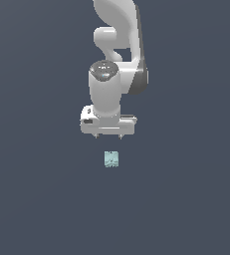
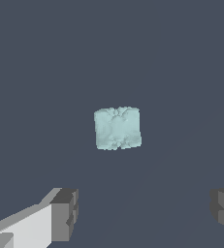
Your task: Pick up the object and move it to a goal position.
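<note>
Nothing grasped yet: block (image 1: 111, 159) lies untouched below gripper (image 1: 108, 137), fingers (image 2: 65, 214) spread apart; pickup and transfer remain.

White rounded arm (image 1: 117, 45), dark joint seams; white pincer (image 1: 108, 136), grey ridged fingertips (image 2: 65, 213).

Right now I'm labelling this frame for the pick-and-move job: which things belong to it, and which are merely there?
Belongs to the job:
- pale mint block
- gripper, open, above the block

Merely there:
- plain dark floor; nothing else lies about
</note>
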Robot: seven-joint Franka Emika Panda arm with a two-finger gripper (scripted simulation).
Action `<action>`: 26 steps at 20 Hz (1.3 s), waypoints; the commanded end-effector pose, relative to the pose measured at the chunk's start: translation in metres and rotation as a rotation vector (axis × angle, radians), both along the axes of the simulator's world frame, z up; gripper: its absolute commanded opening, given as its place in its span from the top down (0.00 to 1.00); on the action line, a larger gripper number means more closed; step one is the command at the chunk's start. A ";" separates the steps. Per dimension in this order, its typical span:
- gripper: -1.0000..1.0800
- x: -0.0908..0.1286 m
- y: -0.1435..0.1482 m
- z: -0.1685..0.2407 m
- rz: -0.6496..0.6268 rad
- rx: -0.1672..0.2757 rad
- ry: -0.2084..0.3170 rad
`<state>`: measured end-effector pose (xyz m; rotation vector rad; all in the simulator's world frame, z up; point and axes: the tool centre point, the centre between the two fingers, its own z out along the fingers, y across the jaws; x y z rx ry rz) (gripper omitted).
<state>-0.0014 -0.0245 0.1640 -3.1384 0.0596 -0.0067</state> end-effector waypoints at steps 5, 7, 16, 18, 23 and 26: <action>0.04 0.004 0.008 0.003 0.030 -0.003 -0.006; 0.04 0.007 0.015 0.006 0.060 -0.006 -0.012; 0.04 0.010 0.019 0.006 0.076 -0.008 -0.015; 0.04 0.012 0.019 0.001 0.077 -0.007 -0.013; 0.04 0.022 0.016 -0.019 0.078 -0.006 -0.008; 0.04 0.029 0.014 -0.037 0.078 -0.005 -0.004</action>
